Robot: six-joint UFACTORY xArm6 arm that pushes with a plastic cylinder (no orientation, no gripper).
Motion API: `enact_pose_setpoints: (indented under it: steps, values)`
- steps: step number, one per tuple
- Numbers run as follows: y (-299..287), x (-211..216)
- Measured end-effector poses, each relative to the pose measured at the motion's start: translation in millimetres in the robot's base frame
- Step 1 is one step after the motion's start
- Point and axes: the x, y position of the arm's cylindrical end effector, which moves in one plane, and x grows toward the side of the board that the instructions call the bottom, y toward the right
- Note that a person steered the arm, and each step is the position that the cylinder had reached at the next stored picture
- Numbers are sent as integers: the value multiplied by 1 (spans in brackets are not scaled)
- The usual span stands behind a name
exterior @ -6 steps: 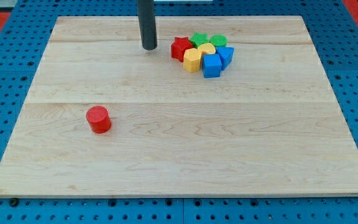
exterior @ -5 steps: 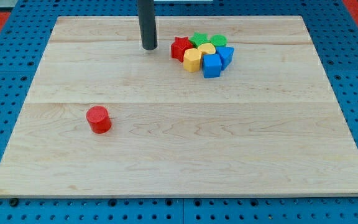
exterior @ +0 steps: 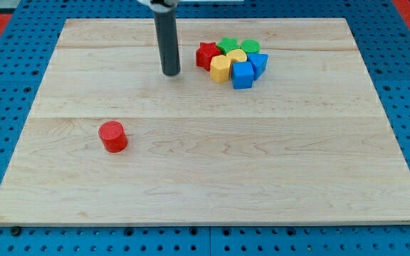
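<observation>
My tip (exterior: 171,73) sits on the pale wooden board (exterior: 212,178), holding nothing, near but clear of the red star block (exterior: 206,55) at its 2 o'clock. Red cylinder block (exterior: 112,136) lies well apart, at 7 o'clock.

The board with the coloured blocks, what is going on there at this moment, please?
My tip stands on the wooden board, touching no block. Nearest to it, on the view's right, is the red star, at the edge of a tight cluster with a yellow hexagon, a blue cube and green blocks. A red cylinder sits alone toward the view's bottom left.
</observation>
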Motion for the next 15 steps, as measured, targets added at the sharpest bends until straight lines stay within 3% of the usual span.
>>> enact_pose_setpoints:
  steps: [1, 3, 4, 5, 6, 7, 11, 13, 15]
  values:
    - [25, 40]
    - [152, 40]
    - [179, 42]
    - [157, 73]
    - [87, 90]
    - [39, 77]
    - [166, -4]
    - [154, -64]
    - [116, -75]
